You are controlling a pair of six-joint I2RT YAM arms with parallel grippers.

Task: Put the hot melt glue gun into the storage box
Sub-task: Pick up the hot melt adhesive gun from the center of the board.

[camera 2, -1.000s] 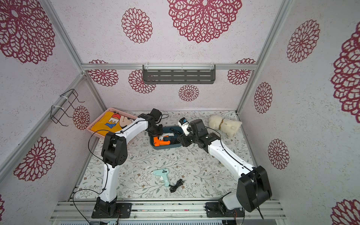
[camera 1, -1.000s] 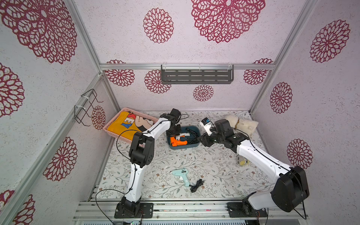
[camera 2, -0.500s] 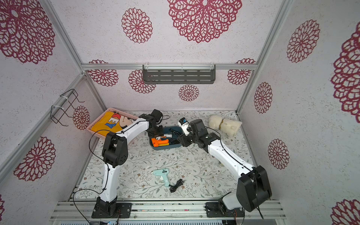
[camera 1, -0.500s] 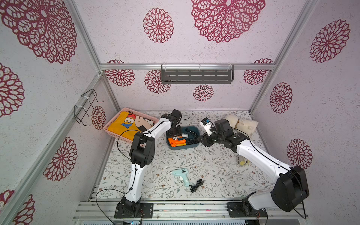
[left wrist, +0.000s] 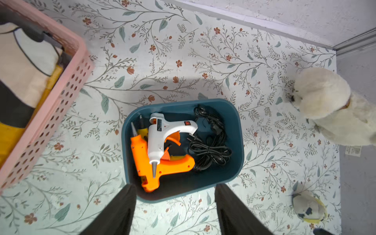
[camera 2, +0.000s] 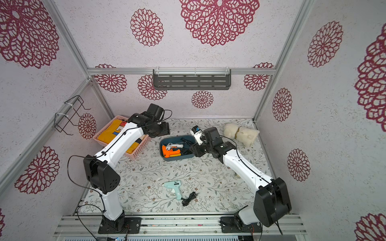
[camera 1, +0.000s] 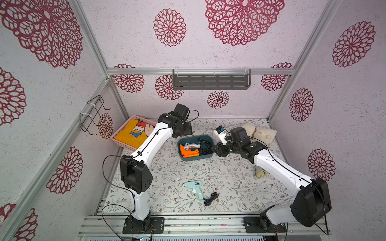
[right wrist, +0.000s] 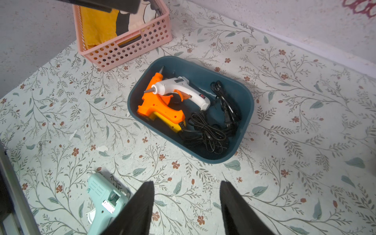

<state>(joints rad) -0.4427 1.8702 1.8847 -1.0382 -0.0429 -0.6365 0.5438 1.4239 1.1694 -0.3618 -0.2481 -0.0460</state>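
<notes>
- While both arms lean in toward the storage box (camera 1: pixel 196 158), which sits toward the back of the floral-covered desk (camera 1: pixel 229 183), neither one has hold of anything.
- Left jaws: spread apart and empty, hanging above one edge of the box. In the left wrist view the two dark fingers (left wrist: pixel 120 211) frame the rim with nothing between them.
- Right jaws: likewise parted and holding nothing, hovering over the desk just beside the box's right end, clear of the rim.
- Inside the box, a white glue gun (left wrist: pixel 162 134) lies on top of an orange glue gun (left wrist: pixel 173 164). A yellow glue gun (right wrist: pixel 175 125) is mostly hidden under those two.
- Bundled black cords (left wrist: pixel 209 150) fill the other half of the box.
- A mint glue gun (camera 1: pixel 194 186) lies flat on the desk near the front, well apart from the box and outside it, with its black cord (camera 1: pixel 211 198) coiled at the handle end.
- A pink basket (camera 1: pixel 125 146) holding a yellow cloth (camera 1: pixel 129 133) stands near the box on the left.
- A white plush toy (camera 1: pixel 259 133) lies in the back right corner.
</notes>
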